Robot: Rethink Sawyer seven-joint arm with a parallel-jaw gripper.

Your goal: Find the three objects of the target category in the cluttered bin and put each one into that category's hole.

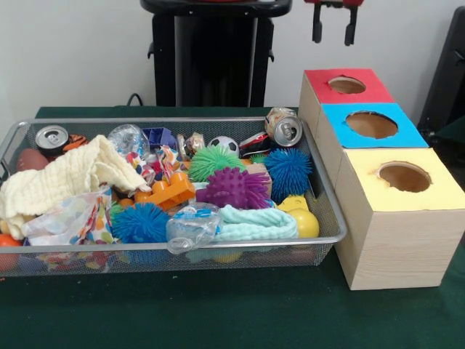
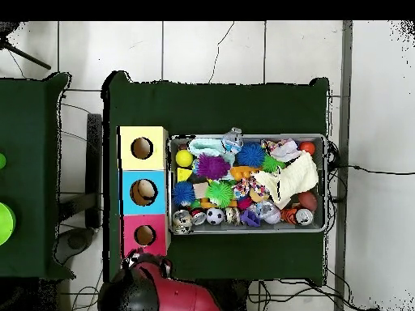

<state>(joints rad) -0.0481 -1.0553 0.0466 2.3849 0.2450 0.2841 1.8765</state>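
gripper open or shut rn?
Open: in the front view the gripper shows two black fingers hanging apart, nothing between them, above the red box.

Wire-mesh metal bin (image 1: 330, 211); rough wood boxes (image 1: 396, 251); matt.

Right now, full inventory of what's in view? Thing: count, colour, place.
wire bin: 1, silver mesh, on the green table, left of the boxes in the front view
spiky balls: 5 visible; purple, green, 2 blue, 1 small green; bin centre and right
cans: 2 clearly seen, silver tops; bin's far corners
soccer ball: 1, black-white, far side
yellow cloth: 1, bin's left
clear plastic bottle: 1, over near rim
boxes: 3, red, blue, yellow tops, holed, in a row
pincer: 1, black fingers, open, above red box
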